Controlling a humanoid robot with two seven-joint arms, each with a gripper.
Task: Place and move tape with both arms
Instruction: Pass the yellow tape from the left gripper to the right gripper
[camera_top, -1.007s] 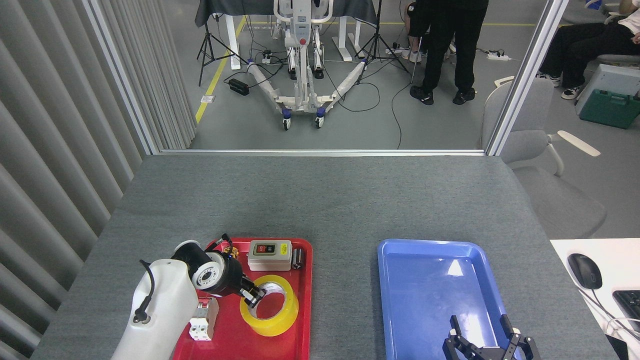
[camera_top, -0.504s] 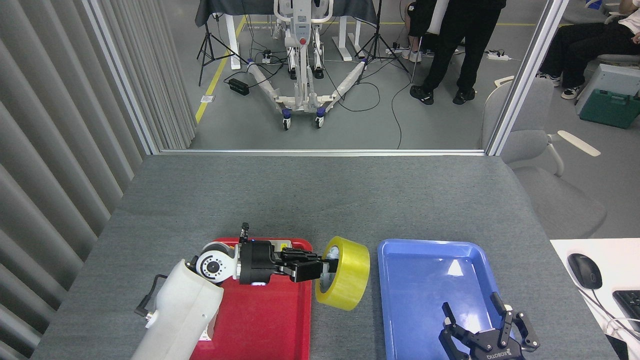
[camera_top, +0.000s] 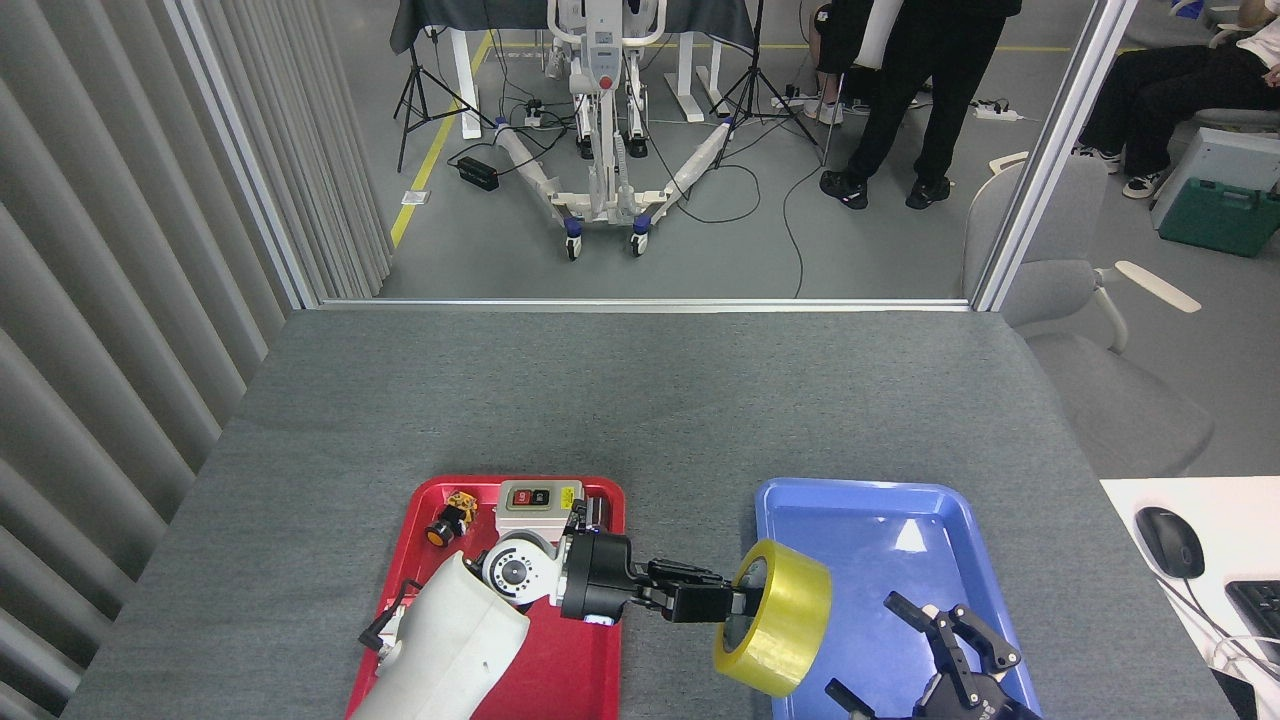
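The yellow tape (camera_top: 783, 620) hangs on edge in the air over the left rim of the blue tray (camera_top: 880, 510). My left gripper (camera_top: 735, 603) reaches across from the red tray (camera_top: 600, 670) and is shut on the tape's rim, its fingers at the whitish core. My right gripper (camera_top: 925, 655) comes up from the bottom edge over the blue tray, just right of the tape. It is open, fingers spread, holding nothing.
On the red tray stand a grey switch box (camera_top: 538, 497) and a small yellow-and-black part (camera_top: 450, 518). A mouse (camera_top: 1168, 541) lies on a white desk at the right. Beyond the table's far edge a person (camera_top: 915, 90) stands by a chair (camera_top: 1080, 300).
My left gripper lifted the tape off the red tray, turned it on edge and carried it right to the blue tray. The right gripper rose and tilted toward the tape.
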